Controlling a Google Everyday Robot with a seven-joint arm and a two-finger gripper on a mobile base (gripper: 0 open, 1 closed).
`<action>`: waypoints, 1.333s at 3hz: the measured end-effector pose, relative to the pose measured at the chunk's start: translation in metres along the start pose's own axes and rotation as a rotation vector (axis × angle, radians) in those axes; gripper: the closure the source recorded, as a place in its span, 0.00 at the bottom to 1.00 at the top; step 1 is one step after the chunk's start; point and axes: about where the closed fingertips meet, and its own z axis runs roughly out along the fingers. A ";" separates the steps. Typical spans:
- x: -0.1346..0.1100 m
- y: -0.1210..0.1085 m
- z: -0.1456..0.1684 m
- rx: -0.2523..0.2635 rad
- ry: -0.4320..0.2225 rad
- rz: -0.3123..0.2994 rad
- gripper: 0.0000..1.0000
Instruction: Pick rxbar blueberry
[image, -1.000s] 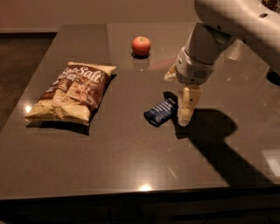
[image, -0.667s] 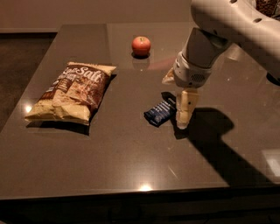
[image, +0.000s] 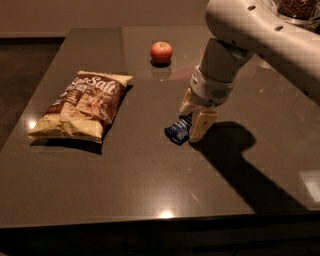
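Hanging down over the smooth, shiny dark table (image: 135, 175), the white arm (image: 250, 30) ends in one gripper (image: 188, 126) just right of the middle. Its two cream fingers (image: 202, 124) are apart, with one end of the bar (image: 175, 132) between them; I cannot tell if they touch it. The bar is small, flat and dark blue, and its crinkly wrapper lies on the table. One big chip bag (image: 82, 107), puffy and brown with a cream bottom, lies on the left, well apart from the bar. One round red apple (image: 161, 52) sits near the far edge. The arm is round and smooth, and it throws a dark shadow (image: 240, 160) on the table to the right.
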 end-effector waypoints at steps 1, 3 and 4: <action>-0.004 0.000 -0.001 -0.009 -0.003 -0.006 0.69; -0.004 0.000 -0.002 -0.009 -0.003 -0.006 1.00; -0.007 -0.003 -0.022 0.016 -0.039 0.018 1.00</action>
